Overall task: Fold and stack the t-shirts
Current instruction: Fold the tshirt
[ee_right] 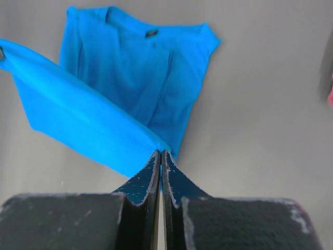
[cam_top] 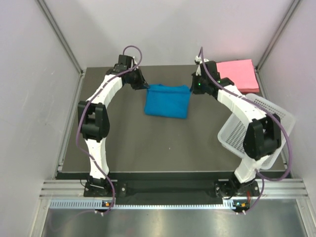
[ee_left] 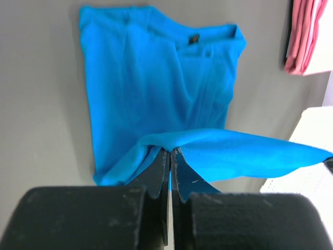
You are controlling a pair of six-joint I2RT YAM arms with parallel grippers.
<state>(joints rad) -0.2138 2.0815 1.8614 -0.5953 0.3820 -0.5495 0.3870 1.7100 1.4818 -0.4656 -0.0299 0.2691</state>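
A bright blue t-shirt (cam_top: 167, 100) lies partly folded at the back middle of the table. My left gripper (cam_top: 144, 86) is shut on its far left corner, and my right gripper (cam_top: 193, 88) is shut on its far right corner. The pinched edge hangs lifted between them above the rest of the cloth. In the left wrist view the blue t-shirt (ee_left: 156, 88) runs from my left gripper (ee_left: 170, 152) off to the right. The right wrist view has the blue t-shirt (ee_right: 135, 78) stretching left from my right gripper (ee_right: 161, 154). Folded pink t-shirts (cam_top: 238, 74) are stacked at the back right corner.
A white perforated basket (cam_top: 256, 129) lies tilted at the right edge, under my right arm. Grey walls close in the table on three sides. The pink stack's edge (ee_left: 304, 36) shows at the top right of the left wrist view.
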